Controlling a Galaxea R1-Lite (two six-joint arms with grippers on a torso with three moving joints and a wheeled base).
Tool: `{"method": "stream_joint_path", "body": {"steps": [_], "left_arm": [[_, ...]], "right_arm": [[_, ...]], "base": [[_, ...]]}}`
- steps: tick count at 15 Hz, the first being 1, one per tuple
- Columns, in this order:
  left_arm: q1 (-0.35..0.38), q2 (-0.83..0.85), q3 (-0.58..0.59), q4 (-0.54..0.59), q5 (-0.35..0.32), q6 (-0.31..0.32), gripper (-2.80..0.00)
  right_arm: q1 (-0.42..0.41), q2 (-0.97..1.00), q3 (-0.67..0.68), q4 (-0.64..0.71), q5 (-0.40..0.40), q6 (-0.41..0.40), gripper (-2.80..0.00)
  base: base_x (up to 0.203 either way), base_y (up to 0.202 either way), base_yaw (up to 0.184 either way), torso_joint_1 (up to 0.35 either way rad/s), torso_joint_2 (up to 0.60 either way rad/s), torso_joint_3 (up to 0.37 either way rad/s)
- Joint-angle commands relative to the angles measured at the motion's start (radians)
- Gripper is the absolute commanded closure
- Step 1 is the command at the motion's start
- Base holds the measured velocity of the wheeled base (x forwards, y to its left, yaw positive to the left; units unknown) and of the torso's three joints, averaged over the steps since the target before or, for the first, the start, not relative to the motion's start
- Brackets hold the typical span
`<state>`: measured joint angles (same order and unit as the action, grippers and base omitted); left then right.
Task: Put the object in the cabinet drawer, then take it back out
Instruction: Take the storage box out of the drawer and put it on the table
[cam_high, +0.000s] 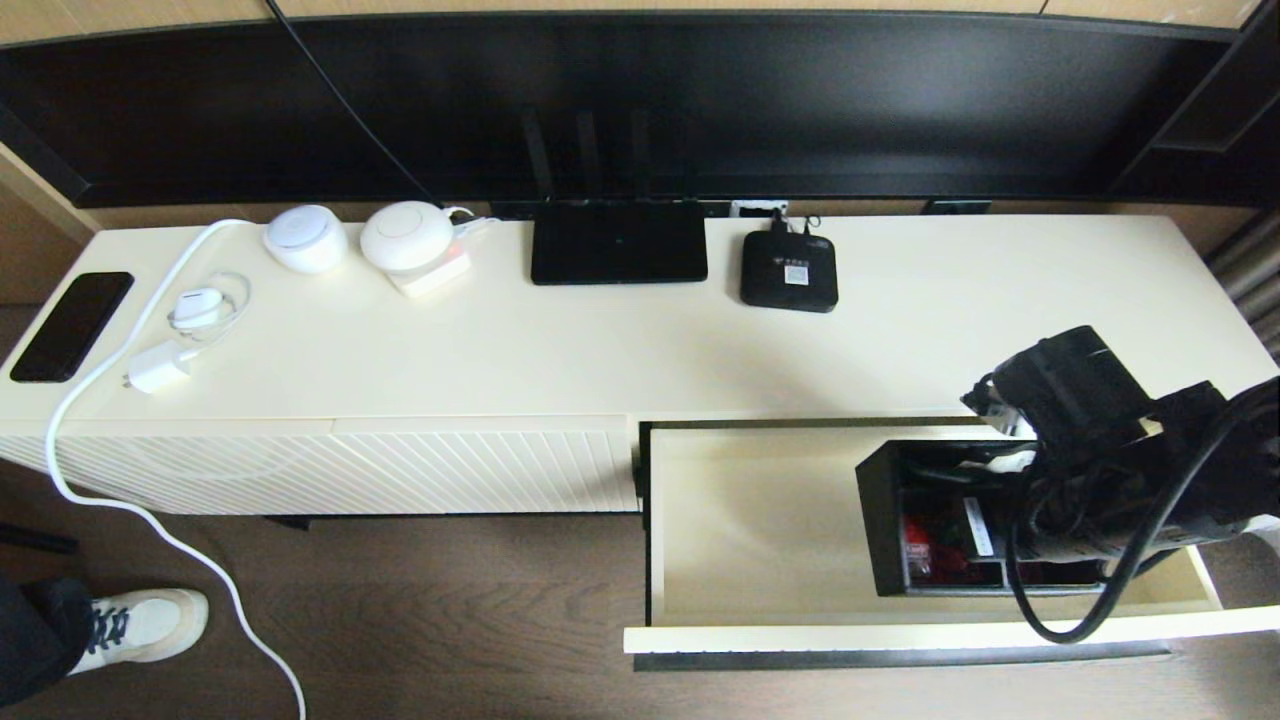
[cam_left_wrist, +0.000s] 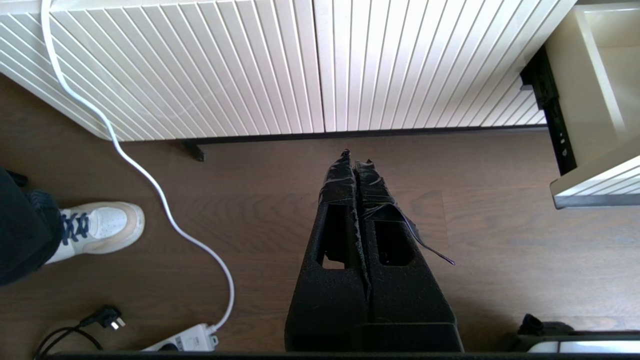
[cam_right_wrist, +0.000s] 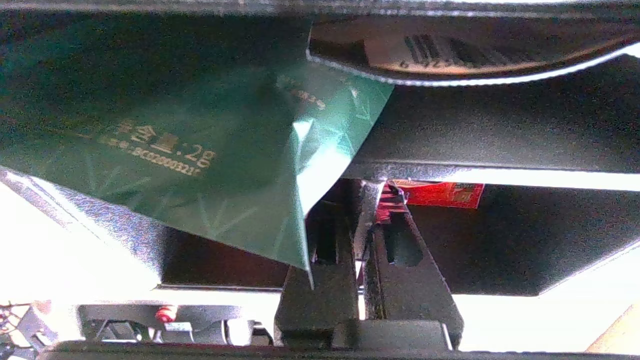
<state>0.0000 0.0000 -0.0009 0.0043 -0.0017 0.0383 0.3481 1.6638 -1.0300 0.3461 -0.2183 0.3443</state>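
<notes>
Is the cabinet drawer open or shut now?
Open. The cabinet drawer is pulled out from the cabinet, its cream interior shows, and the black organiser box is in it.

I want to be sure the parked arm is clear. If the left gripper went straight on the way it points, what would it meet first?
Probably the cabinet's ribbed front: the left gripper, shut, points forward at it, over bare boards. Depth is unclear.

My head view is evenly lit; soft shadows fall beside the router (cam_high: 618, 256); my right wrist view glares white.
</notes>
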Motion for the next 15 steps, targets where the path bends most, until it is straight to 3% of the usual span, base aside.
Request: {"method": "stream_joint_path", "body": {"steps": [1, 8, 12, 15], "left_arm": [[0.000, 0.002, 0.001, 0.000, 0.000, 0.000, 0.00], [0.000, 0.002, 0.000, 0.000, 0.000, 0.000, 0.00], [0.000, 0.002, 0.001, 0.000, 0.000, 0.000, 0.00], [0.000, 0.002, 0.001, 0.000, 0.000, 0.000, 0.00]], "right_arm": [[0.000, -0.063, -0.010, 0.027, -0.001, 0.001, 0.00], [0.000, -0.137, -0.259, 0.234, -0.003, 0.002, 0.00], [-0.008, -0.024, -0.473, 0.297, -0.057, -0.008, 0.00], [-0.036, 0.067, -0.572, 0.292, -0.113, -0.103, 0.00]], "base": [[0.000, 0.000, 0.000, 0.000, 0.00, 0.000], [0.000, 0.000, 0.000, 0.000, 0.00, 0.000], [0.000, 0.000, 0.000, 0.000, 0.00, 0.000], [0.000, 0.000, 0.000, 0.000, 0.00, 0.000]]}}
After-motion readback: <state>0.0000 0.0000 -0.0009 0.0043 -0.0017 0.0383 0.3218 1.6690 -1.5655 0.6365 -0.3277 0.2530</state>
